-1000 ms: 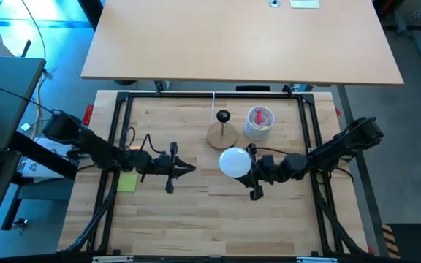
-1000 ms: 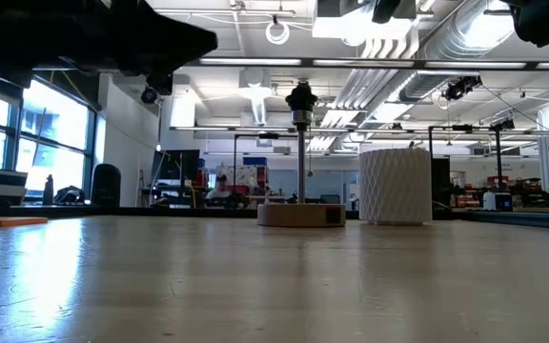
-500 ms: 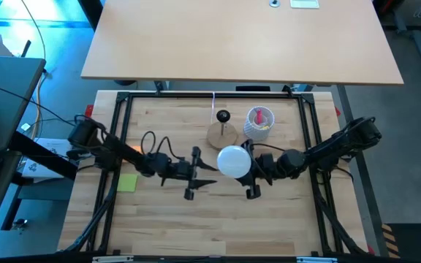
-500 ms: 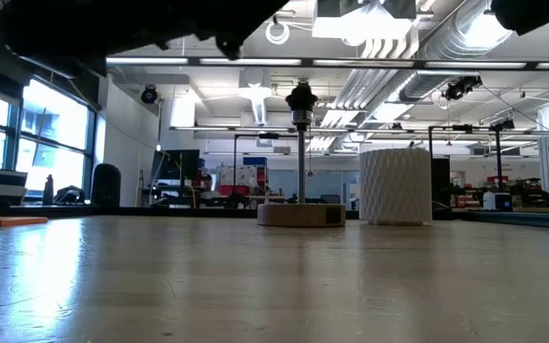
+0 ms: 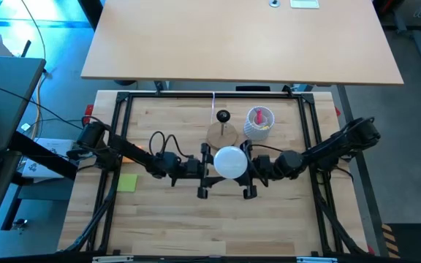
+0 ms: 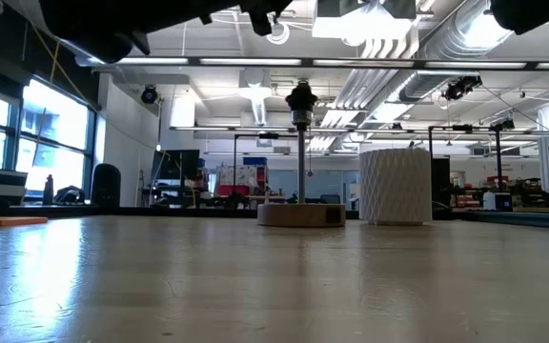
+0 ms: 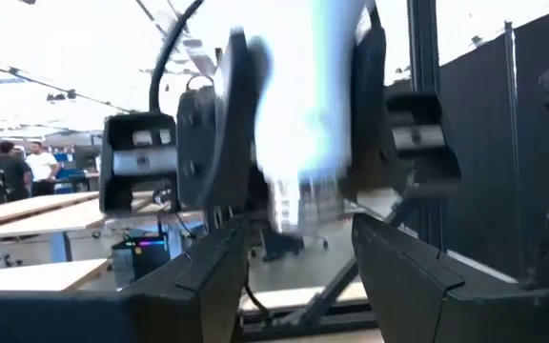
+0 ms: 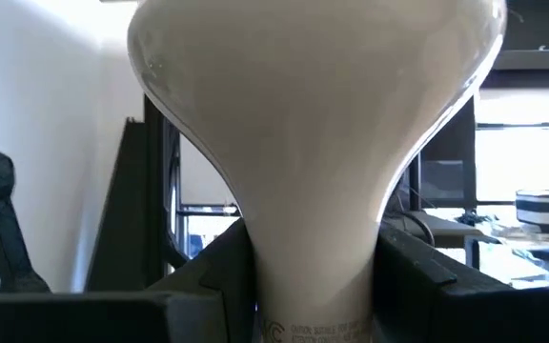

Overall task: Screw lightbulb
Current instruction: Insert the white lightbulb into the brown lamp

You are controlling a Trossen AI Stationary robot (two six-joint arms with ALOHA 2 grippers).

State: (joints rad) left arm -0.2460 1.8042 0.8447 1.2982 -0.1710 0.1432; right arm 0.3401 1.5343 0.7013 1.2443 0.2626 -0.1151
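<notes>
Now, from above, the lightbulb [image 5: 230,161] hangs in the air just in front of the wooden disc with the black socket stem [image 5: 222,132]. The right gripper [image 5: 248,170] has its jaws clenched on the bulb's neck. The left gripper [image 5: 206,170] is on the bulb's other side, jaws spread wide and not holding it.

In the low view, the socket stem [image 6: 300,112] stands straight up on its disc, beside the white ribbed cup [image 6: 395,185].

In the left wrist view, the bulb [image 7: 305,95] sits just ahead of the spread fingers [image 7: 219,269].

In the right wrist view, the fingers [image 8: 225,270] squeeze the neck, and the bulb [image 8: 317,114] points away from them. The right arm is nearer.
</notes>
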